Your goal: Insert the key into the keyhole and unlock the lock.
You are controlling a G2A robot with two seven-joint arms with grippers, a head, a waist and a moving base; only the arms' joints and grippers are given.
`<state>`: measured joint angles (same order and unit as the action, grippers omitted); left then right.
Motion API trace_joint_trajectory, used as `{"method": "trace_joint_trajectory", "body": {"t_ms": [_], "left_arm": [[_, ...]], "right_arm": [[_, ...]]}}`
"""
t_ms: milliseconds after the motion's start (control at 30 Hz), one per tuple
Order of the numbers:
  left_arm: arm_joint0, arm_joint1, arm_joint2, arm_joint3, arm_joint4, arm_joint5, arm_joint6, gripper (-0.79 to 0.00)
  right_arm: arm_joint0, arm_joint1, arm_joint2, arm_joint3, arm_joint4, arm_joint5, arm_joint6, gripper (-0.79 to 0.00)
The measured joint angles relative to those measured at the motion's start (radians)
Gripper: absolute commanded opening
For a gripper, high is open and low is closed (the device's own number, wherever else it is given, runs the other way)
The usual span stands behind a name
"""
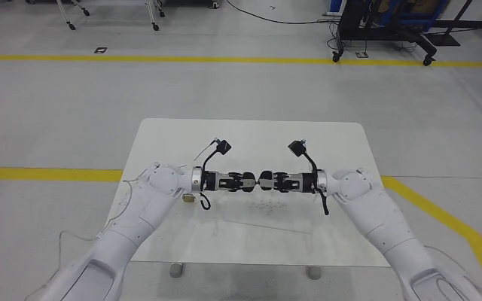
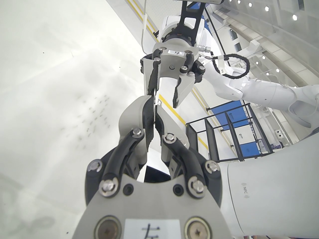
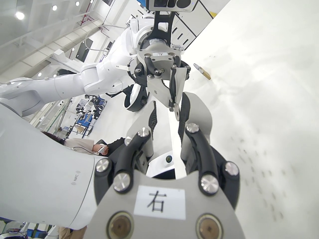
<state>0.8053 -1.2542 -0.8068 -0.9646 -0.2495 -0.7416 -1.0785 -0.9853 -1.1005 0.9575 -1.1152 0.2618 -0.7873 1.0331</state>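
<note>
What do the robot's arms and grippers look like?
Smooth white arms. The left gripper and right gripper are grey metal with black linkages, ribbed black pads, a white character label, a black camera bracket and looped black wrist cable.

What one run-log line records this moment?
key: clamped in left jaws | right jaws: open, close to key | lock: lying on table, key not inserted

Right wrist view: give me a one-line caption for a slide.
The left gripper holds the key between the right gripper's open jaws, the brass padlock lying on the white table beyond.
</note>
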Motion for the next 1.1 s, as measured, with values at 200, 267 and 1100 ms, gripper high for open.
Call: {"method": "trace_joint_trajectory", "body": {"t_ms": [200, 267, 1100], "left_arm": [[-0.004, 0.001, 0.008, 0.007, -0.004, -0.011, 0.011, -0.785], [-0.007, 0.000, 0.014, 0.010, -0.002, -0.011, 0.011, -0.785], [-0.010, 0.017, 0.039, -0.019, 0.053, -0.051, 0.051, 0.000]], "right_arm": [[0.030, 0.027, -0.064, 0.021, 0.041, -0.019, -0.019, -0.582], [0.041, 0.035, -0.086, 0.025, 0.054, -0.023, -0.023, -0.603], [0.110, 0.094, -0.273, 0.090, 0.130, -0.170, -0.170, -0.785]]}}
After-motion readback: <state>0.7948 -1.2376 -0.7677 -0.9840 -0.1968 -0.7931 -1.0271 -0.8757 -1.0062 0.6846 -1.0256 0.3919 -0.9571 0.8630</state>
